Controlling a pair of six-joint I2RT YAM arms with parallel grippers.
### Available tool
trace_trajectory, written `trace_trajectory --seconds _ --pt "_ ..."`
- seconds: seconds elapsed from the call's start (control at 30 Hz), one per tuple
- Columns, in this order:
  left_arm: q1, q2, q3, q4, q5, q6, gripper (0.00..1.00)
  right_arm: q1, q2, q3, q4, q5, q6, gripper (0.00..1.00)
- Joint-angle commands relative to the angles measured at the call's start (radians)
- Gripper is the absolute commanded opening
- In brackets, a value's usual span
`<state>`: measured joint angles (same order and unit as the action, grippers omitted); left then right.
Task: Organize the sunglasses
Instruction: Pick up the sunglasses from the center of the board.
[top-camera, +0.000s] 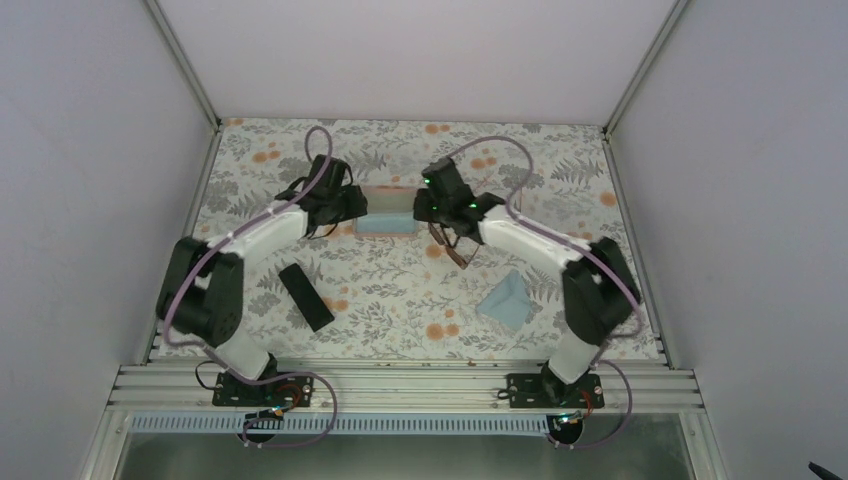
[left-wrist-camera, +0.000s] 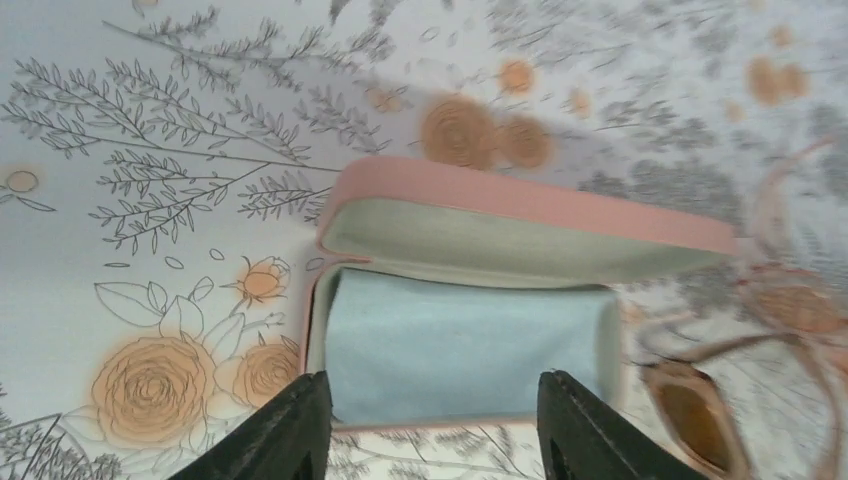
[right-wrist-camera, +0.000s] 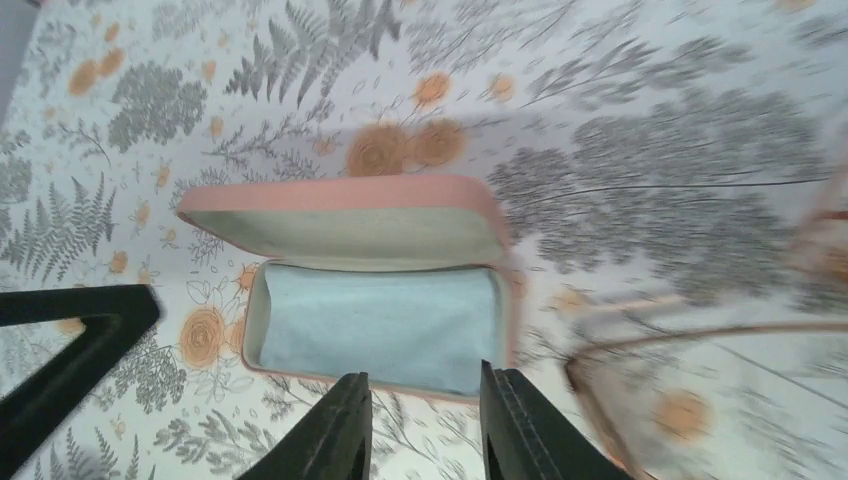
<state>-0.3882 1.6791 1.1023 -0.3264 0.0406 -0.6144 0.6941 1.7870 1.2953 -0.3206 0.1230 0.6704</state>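
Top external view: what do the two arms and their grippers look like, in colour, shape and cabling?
Both the left arm and the right arm have black joint housings and white links, with a lavender cable looping along each. Small green lights glow near the right arm's wrist. The left gripper and right gripper have plain black, tapering fingers.

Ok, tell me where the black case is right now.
In the top view, the black case lies on the table's left half, beside the left arm, closer to the near edge than the open pink case.
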Motion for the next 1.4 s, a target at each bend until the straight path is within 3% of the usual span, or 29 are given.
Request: trace_trajectory --seconds 0.0,0.2,0.3,0.53,0.87,1.0,1.13,1.37 --pt "0.004 -0.169 -0.105 0.029 0.04 0.004 0.54 -0.047 -0.182 -0.162 -0.074 0.131 0.02 0.35" --pt "0.004 -0.393 -0.301 0.082 0.15 -0.012 0.63 -0.151 -0.339 -0.367 -0.124 0.205 0.066 0.49" --pt "0.003 -0.48 -0.391 0.126 0.24 -0.043 0.65 -0.19 -0.328 -0.406 -0.078 0.147 0.058 0.49" --pt "0.003 -0.544 -0.476 0.185 0.314 -0.094 0.66 -0.217 -0.181 -0.377 -0.008 0.064 0.032 0.38" --pt "-0.011 -0.549 -0.486 0.212 0.327 -0.15 0.69 -0.22 -0.065 -0.361 -0.036 0.084 0.07 0.26" --pt "-0.035 -0.524 -0.481 0.215 0.313 -0.172 0.69 -0.22 -0.064 -0.376 -0.015 0.06 0.074 0.06" --pt "-0.097 -0.515 -0.462 0.224 0.271 -0.197 0.69 -0.181 -0.111 -0.38 0.002 0.076 0.109 0.04" --pt "-0.211 -0.605 -0.475 0.265 0.126 -0.35 0.73 -0.001 -0.21 -0.346 -0.056 0.237 0.314 0.04"
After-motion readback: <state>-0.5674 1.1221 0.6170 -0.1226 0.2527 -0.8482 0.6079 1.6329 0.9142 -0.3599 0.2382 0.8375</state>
